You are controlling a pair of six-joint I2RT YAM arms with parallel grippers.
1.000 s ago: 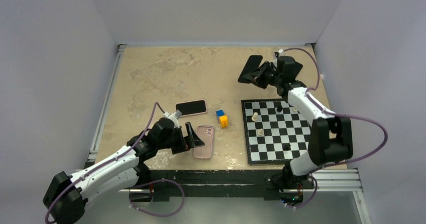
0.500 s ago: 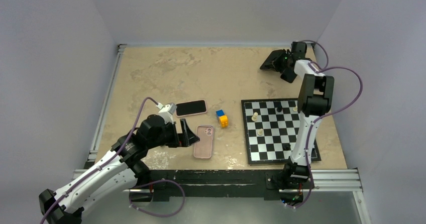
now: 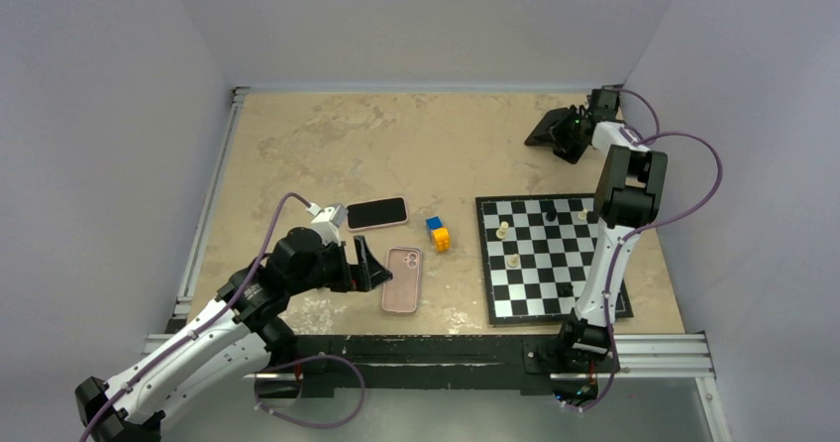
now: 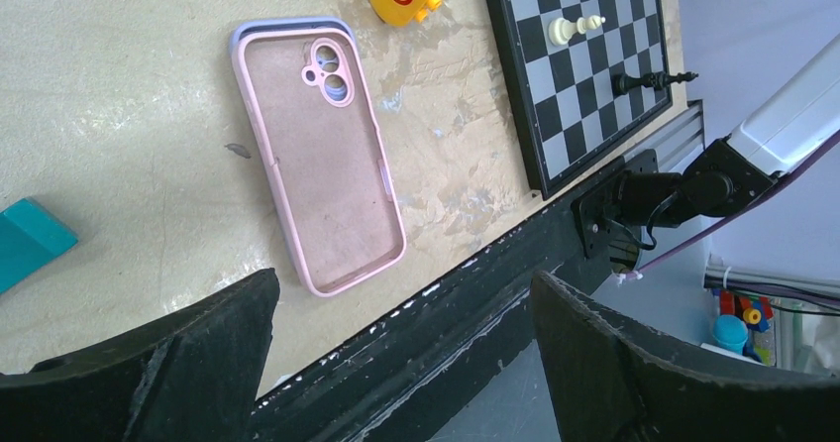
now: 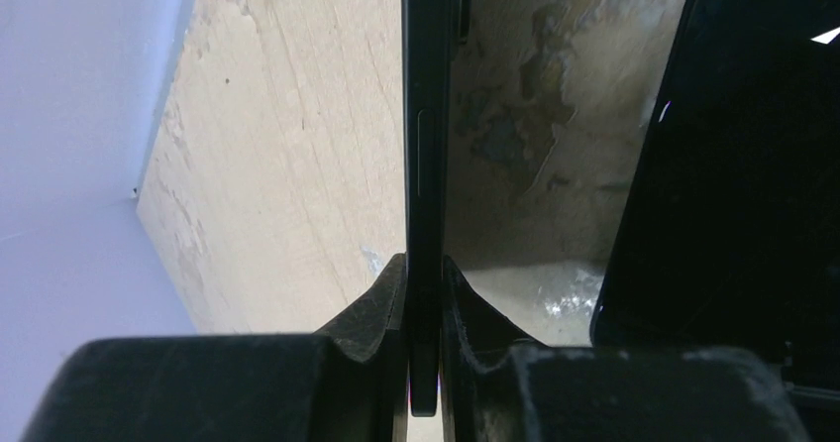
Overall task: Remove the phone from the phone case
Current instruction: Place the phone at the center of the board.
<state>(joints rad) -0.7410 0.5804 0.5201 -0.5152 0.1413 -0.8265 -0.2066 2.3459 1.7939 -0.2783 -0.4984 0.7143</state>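
An empty pink phone case [image 3: 402, 279] lies open side up on the table near the front edge; the left wrist view shows its bare inside [image 4: 322, 155]. My left gripper [image 3: 365, 264] hovers just left of it, open with nothing between its fingers [image 4: 404, 288]. In the far right corner my right gripper [image 3: 573, 128] is shut on a black phone [image 3: 545, 130], held low over the table. The right wrist view shows that phone edge-on [image 5: 424, 145] between the right gripper's fingertips [image 5: 424, 274]. Another black-screened phone with a pink rim [image 3: 377, 212] lies flat behind the case.
A chessboard [image 3: 530, 293] with several pieces covers the right front of the table. A blue block [image 3: 434, 223] and a yellow block [image 3: 441, 237] sit between it and the case. Walls close the back and both sides. A dark slab [image 5: 753, 165] fills the right of the right wrist view.
My right arm has swung from the middle back to the far right corner and lowered the black phone toward the table. The left gripper has drawn back slightly left of the case.
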